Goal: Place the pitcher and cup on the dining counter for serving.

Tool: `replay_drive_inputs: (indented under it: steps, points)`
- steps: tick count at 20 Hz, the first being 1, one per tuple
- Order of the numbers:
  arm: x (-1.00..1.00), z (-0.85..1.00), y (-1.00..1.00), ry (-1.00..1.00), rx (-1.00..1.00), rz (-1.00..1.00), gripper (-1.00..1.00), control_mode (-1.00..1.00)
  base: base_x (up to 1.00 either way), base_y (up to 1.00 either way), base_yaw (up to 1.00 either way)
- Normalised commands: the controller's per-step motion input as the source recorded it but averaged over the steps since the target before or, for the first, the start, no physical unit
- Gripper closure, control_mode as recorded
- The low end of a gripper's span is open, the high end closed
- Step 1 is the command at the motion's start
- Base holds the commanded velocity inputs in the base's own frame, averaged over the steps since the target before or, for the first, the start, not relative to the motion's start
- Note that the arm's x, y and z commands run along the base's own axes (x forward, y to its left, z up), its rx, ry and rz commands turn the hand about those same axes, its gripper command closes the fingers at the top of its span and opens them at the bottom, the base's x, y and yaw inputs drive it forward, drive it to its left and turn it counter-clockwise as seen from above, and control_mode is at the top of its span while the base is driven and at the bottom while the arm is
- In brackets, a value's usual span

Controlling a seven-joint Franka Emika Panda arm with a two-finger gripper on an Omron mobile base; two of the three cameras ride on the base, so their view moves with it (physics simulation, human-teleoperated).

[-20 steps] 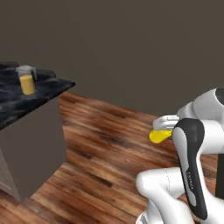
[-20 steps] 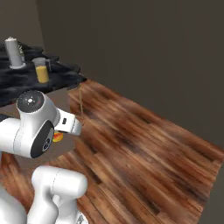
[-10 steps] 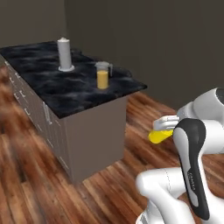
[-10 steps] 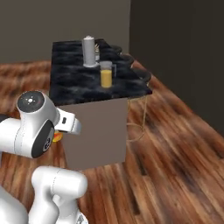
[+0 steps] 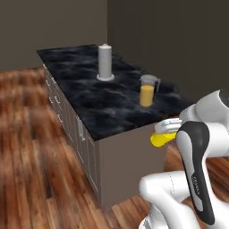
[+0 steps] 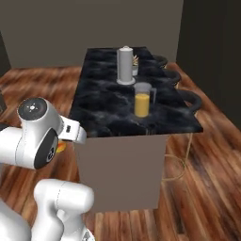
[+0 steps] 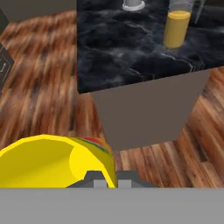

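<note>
The cup (image 7: 52,159), bright yellow with a red-orange mark near its rim, lies tilted in my gripper (image 7: 108,180), which is shut on its wall. It also shows as a yellow shape (image 5: 162,138) beside my forearm and as a sliver (image 6: 61,147) behind the arm. The pitcher (image 5: 147,91) (image 6: 142,100) (image 7: 176,26), clear with orange-yellow liquid, stands upright on the dining counter (image 5: 89,100) (image 6: 103,110) (image 7: 118,57) near its close end. My gripper and the cup hang below and short of the counter's near edge.
A grey knob-topped cylinder (image 5: 105,62) (image 6: 125,66) on a round base stands further along the counter. Dark stools (image 6: 188,100) line the counter's right side. Wooden floor (image 5: 31,147) stretches out to the left, and dark walls stand behind.
The whole picture has shifted as the base moved: the counter now lies closer and more centred ahead. The cup stays in my shut gripper; the pitcher has not moved on the counter.
</note>
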Motion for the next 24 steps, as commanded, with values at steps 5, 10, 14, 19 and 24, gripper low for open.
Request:
replay_drive_inputs:
  steps: [5, 10, 14, 19, 24]
  points:
    - [0.0, 0.0, 0.0, 0.0, 0.0, 0.0, 1.0, 1.0, 0.99, 0.0, 0.08]
    - [0.0, 0.0, 0.0, 0.0, 0.0, 0.0, 1.0, 1.0, 0.94, 0.0, 0.02]
    - [0.0, 0.0, 0.0, 0.0, 0.0, 0.0, 1.0, 1.0, 0.79, 0.0, 0.01]
    - [0.35, 0.0, 0.0, 0.04, 0.02, -0.12, 1.0, -1.0, 0.24, 0.0, -0.01]
    - [0.68, -0.03, 0.0, 0.08, 0.12, -0.35, 1.0, -1.0, 0.0, 0.0, 0.0]
